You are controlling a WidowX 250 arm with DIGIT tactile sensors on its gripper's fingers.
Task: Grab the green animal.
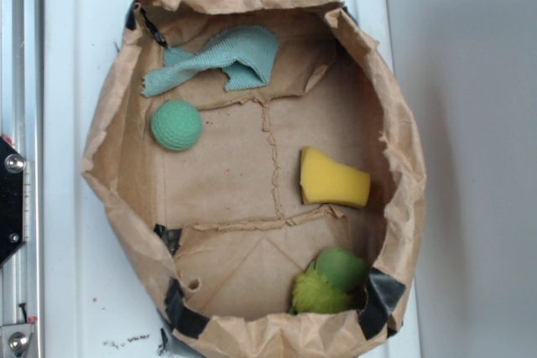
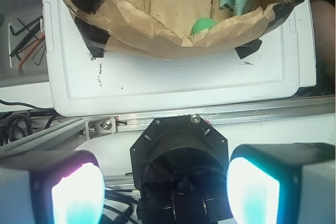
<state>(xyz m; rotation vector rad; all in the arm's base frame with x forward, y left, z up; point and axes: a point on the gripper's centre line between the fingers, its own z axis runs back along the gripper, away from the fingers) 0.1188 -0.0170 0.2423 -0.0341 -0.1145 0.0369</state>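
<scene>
Nothing was grabbed yet: the green animal point(image 1: 329, 281) lay untouched in the paper bag's point(image 1: 109, 157) corner, while the gripper point(image 2: 167, 192) hung well back, fingers point(image 2: 77, 192) spread wide and empty.

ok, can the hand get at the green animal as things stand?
Probably yes. The open hand sits outside the paper bag; the green animal lies uncovered, though tucked against the bag's wall.

No text, label, brand, number or sign can be read in either view. The brown paper bag point(image 1: 252, 199) carries plain black tape with no print, and the white lid point(image 2: 173, 77) under it shows only small dark specks and a faint embossed mark too blurred to make out.
</scene>
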